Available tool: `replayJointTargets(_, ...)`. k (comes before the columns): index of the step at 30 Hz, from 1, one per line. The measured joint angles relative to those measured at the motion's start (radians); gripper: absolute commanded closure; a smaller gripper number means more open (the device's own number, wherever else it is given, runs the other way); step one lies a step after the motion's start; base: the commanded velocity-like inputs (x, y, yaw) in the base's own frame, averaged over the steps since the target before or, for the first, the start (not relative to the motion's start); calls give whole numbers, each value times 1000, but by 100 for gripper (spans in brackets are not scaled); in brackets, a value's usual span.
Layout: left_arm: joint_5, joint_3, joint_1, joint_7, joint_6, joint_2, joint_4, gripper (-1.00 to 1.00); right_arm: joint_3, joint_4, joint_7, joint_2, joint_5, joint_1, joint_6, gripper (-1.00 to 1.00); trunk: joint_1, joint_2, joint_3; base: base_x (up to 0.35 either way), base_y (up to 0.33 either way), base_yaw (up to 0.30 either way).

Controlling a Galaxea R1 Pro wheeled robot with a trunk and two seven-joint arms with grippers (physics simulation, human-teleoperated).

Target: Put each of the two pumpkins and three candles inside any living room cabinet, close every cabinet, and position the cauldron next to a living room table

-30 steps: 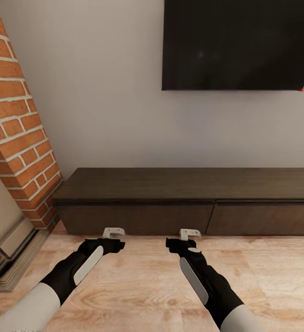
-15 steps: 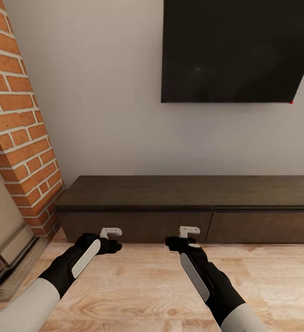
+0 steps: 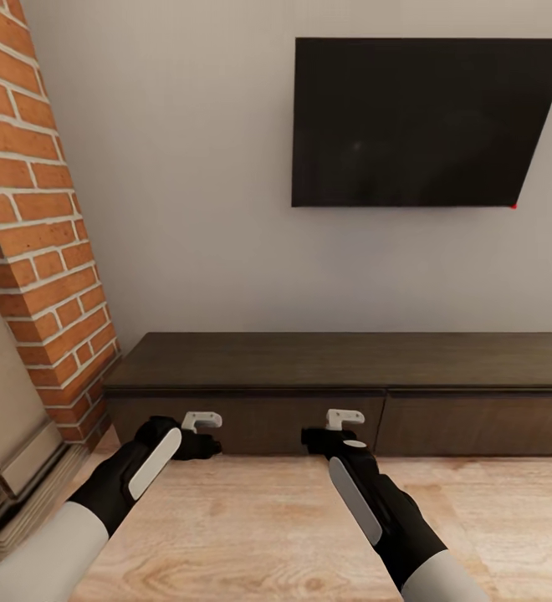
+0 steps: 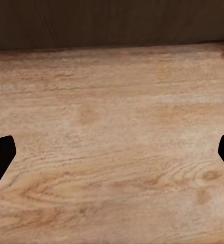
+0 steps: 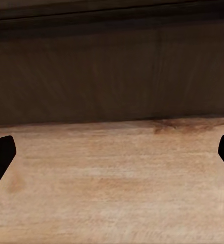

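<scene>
Dark brown cabinet point(image 3: 343, 389): long, low, against the wall ahead of me, both fronts shut, top bare. Black screen point(image 3: 418, 121): on the wall above it. Brick fireplace point(image 3: 33, 226): at my left. Floor point(image 3: 251, 535): pale wood. My left claw point(image 3: 201, 433) and right claw point(image 3: 333, 430): both held low over the floor, just before the cabinet's left front, fingers spread wide, holding nothing. Each wrist view shows bare floor between the fingertips point(image 4: 1, 155), the cabinet base beyond them.
</scene>
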Motion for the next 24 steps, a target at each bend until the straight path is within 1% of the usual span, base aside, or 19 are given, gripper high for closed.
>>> replayJointTargets(2,0,10,0,0,9,0,-1,-100,0,0,0,0,0,0,0,-100,-1,0,8,0,0,0)
replayJointTargets(3,0,17,0,0,24,0,-1,-100,0,0,0,0,-1,0,0,-100,-1,1,12,0,0,0)
replayJointTargets(5,1,21,0,0,38,0,-2,-100,0,-1,0,0,-1,1,2,-100,-3,2,19,0,0,0)
replayJointTargets(10,1,27,0,0,64,0,-12,-100,0,-1,1,1,-2,0,17,-100,-22,37,35,0,0,0)
replayJointTargets(14,1,29,0,0,87,0,-22,-100,0,-3,2,1,-37,0,24,-100,-37,65,47,0,0,0)
replayJointTargets(15,1,29,0,0,94,0,-25,-100,0,-3,2,0,-63,0,26,-100,-41,72,51,0,0,0)
replayJointTargets(16,1,29,0,0,94,0,-25,-100,0,-3,2,0,-64,0,26,-100,-45,79,54,0,0,0)
replayJointTargets(18,1,29,0,0,106,0,-28,-100,-2,-4,2,-2,-104,0,29,-100,-53,93,60,0,0,0)
replayJointTargets(21,1,30,-1,0,113,0,-30,-100,-3,-4,2,-4,-125,0,30,-100,-64,114,69,0,0,0)
replayJointTargets(24,1,31,-1,0,119,0,-30,-100,-3,-4,2,-4,-131,-1,31,-100,-76,135,79,0,0,0)
